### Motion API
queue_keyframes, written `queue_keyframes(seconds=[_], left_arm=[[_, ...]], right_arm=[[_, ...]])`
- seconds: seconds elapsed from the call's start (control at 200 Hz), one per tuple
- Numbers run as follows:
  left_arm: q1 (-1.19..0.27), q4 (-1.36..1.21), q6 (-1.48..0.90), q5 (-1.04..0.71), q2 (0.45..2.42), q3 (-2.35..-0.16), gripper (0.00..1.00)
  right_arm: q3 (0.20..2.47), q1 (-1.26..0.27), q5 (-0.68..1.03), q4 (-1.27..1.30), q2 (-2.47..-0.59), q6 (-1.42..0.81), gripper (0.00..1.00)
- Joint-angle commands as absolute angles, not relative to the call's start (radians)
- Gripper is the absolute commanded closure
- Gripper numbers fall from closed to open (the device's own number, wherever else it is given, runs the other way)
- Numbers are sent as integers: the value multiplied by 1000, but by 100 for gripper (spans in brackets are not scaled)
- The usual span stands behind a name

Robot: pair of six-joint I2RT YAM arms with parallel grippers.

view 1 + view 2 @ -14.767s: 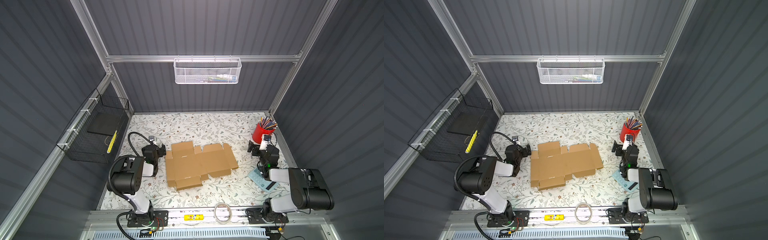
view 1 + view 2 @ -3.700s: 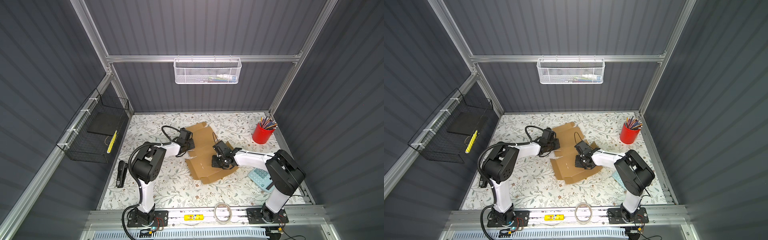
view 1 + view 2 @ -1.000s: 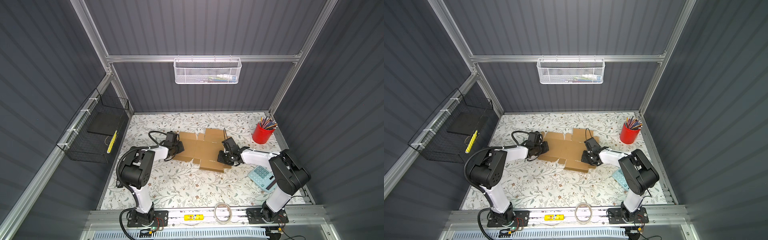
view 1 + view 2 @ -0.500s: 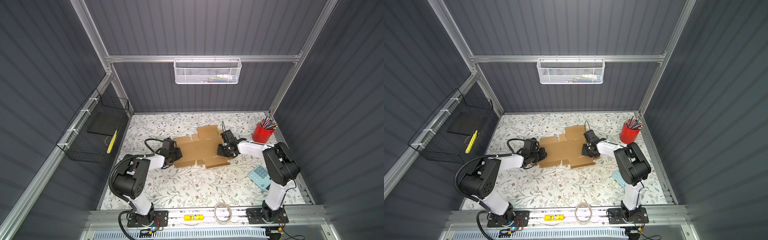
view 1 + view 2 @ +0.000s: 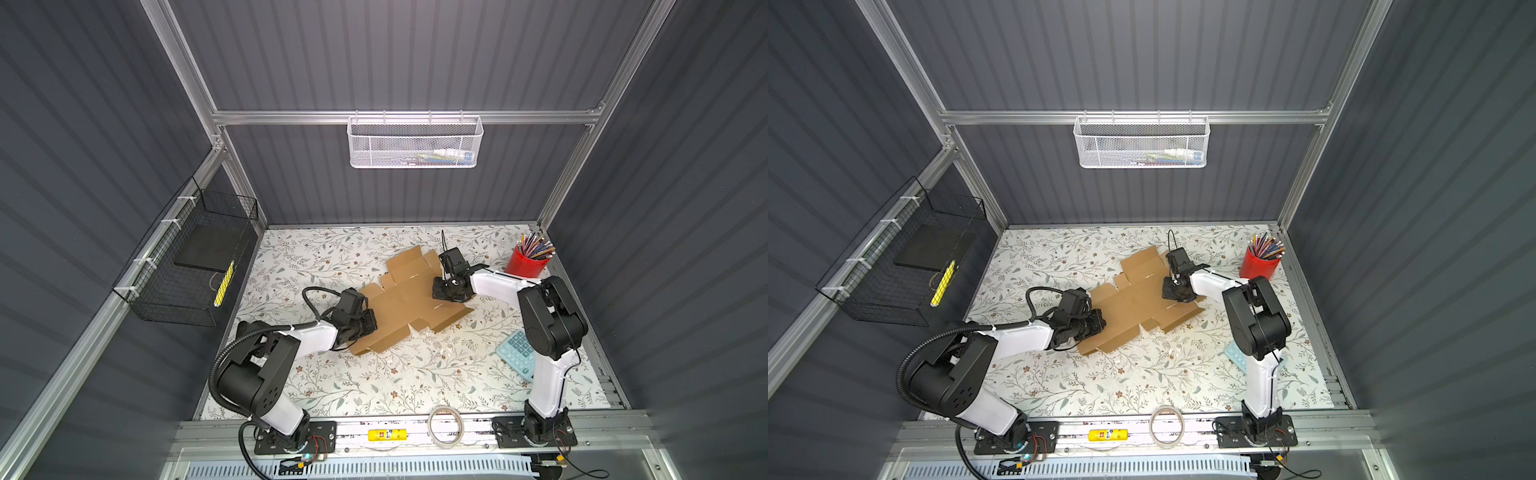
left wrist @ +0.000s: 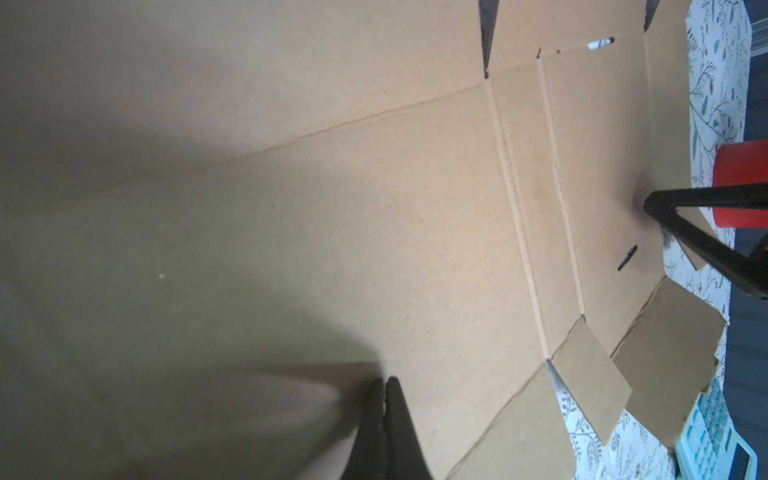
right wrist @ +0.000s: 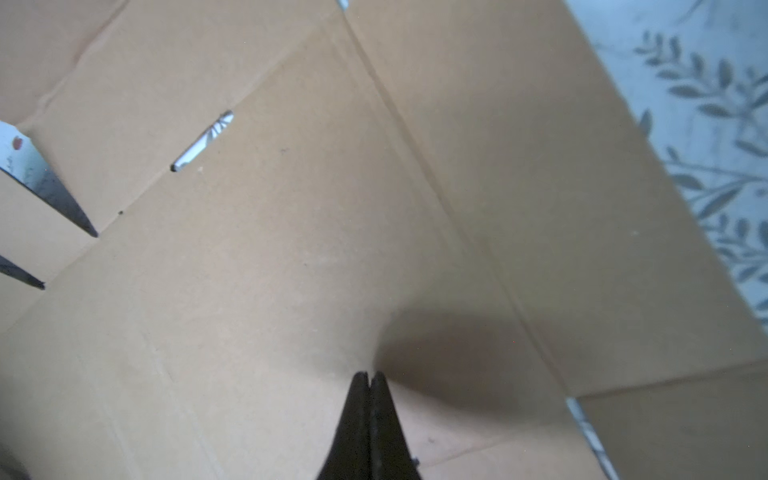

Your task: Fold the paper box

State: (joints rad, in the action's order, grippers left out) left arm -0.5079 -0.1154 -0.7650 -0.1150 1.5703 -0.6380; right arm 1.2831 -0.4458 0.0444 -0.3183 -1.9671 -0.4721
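Your left gripper (image 6: pixel 384 382) has its jaws pressed together with nothing between them. Its tips are down on the paper box (image 5: pixel 399 307), which lies opened out as a flat brown sheet on the floral table (image 5: pixel 374 382), under both of your hands. From those left tips the cardboard stretches ahead across a wide plain panel, then over a pair of close parallel creases, to the panel where your right gripper (image 7: pixel 369 376) is. That one is closed too, finger against finger, gripping nothing, with its point touching the sheet and a dark shadow just beside it. A narrow slot in the cardboard sits a little ahead of the right tips, and another short slit shows just beside them in the left wrist view. The two grippers are well apart, one near each end of the sheet, and the small side flaps spread out flat between them along the edges. Beyond your right gripper, on the side away from the left one, stands a red cup (image 5: pixel 525 264) of pencils, off the cardboard. A teal calculator (image 5: pixel 516 353) lies on the table behind the right gripper, next to that arm and clear of the sheet. A roll of tape (image 5: pixel 446 426) rests on the front rail, well behind both hands.
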Motion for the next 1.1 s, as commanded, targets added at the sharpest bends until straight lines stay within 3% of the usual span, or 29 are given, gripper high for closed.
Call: queue_keyframes(seconds=[0.0,0.57,1.091], left_arm=[[-503,-21,-763,-60,1537,-658,100],[-397,50,-606,-29,1681,-905,100],[-380,-26,-637,-31,1741,-820,100]], right_arm=[[1291,-444,23,-353,-1920,-437,100],[951,-564,-28,-346,-1548,-582,98],[933,-574,28,-268,-1696,-629,98]])
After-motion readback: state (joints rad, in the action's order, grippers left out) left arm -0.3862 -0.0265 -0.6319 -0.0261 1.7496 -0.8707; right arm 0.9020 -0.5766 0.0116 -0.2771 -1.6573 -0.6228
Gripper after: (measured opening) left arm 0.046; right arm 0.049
